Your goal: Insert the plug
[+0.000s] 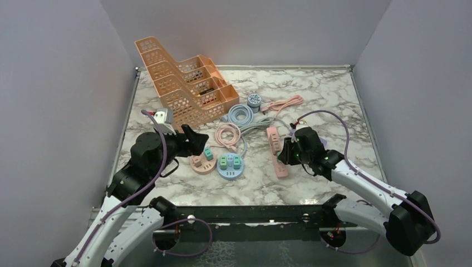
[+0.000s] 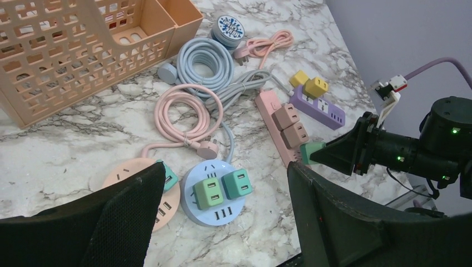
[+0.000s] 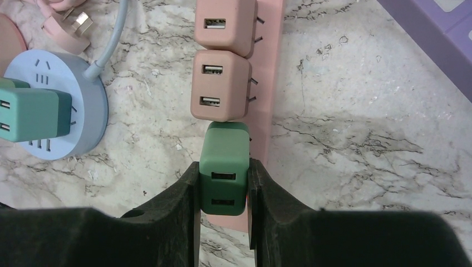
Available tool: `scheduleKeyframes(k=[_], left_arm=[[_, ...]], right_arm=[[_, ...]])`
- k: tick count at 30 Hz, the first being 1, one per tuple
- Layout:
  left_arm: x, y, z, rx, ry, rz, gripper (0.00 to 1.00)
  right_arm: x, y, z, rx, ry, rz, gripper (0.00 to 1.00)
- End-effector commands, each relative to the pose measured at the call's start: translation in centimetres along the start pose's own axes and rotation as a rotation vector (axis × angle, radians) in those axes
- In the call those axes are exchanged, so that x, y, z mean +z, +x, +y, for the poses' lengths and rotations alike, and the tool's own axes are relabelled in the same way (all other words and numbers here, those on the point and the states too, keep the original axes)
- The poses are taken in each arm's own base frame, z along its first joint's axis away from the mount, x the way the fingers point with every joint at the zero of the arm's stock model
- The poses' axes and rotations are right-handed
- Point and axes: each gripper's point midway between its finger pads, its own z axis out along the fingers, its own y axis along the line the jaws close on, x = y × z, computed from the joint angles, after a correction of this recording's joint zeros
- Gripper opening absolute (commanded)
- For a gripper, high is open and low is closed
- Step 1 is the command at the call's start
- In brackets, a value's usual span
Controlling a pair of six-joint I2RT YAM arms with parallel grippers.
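Two right-arm fingers (image 3: 178, 211) clench a green plug (image 3: 224, 167) toward the near end of a pink power strip (image 3: 270, 67), its length running straight away from them, next after two pink plugs (image 3: 220, 83); the left fingers (image 2: 345, 222), spread wide, hover well apart.

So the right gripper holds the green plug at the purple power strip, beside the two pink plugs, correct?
Not quite. In the right wrist view, the right gripper holds the green plug at the pink power strip, not the purple strip, beside the two pink plugs.
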Motion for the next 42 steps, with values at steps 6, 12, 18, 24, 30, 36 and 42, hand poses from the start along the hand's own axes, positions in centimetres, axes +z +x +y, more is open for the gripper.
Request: scheduleKeyframes(k=[6, 12, 18, 24, 30, 36, 42], left_arm=[[0.1, 0.6, 0.9, -0.041, -0.069, 0.040, 0.83], [0.8, 1.1, 1.6, -0.102, -0.111, 0.037, 0.83], [1.2, 0.6, 2.0, -0.111, -0.132, 0.005, 0.83], [1.6, 1.0, 2.2, -0.135, -0.138, 0.003, 0.83], [1.7, 1.5, 2.6, -0.149, -0.147, 0.002, 0.83], [1.9, 2.0, 2.9, -0.155, -0.157, 0.006, 0.83], [2.1, 2.2, 3.1, -0.152, -0.161, 0.011, 0.83]], right_arm=[[0.0, 0.0, -0.4, 0.003, 0.038, 0.026, 0.01], [-0.2, 0.0, -0.5, 0.010, 0.054, 0.050, 0.01], [-0.8, -1.1, -0.3, 0.005, 0.077, 0.072, 0.01], [-0.8, -1.7, 0.4, 0.006, 0.056, 0.082, 0.01], [-0.1, -0.8, 0.6, 0.018, 0.052, 0.131, 0.01], [0.5, -0.6, 0.3, 0.014, 0.070, 0.143, 0.01], [0.9, -0.2, 0.4, 0.010, 0.074, 0.184, 0.01]])
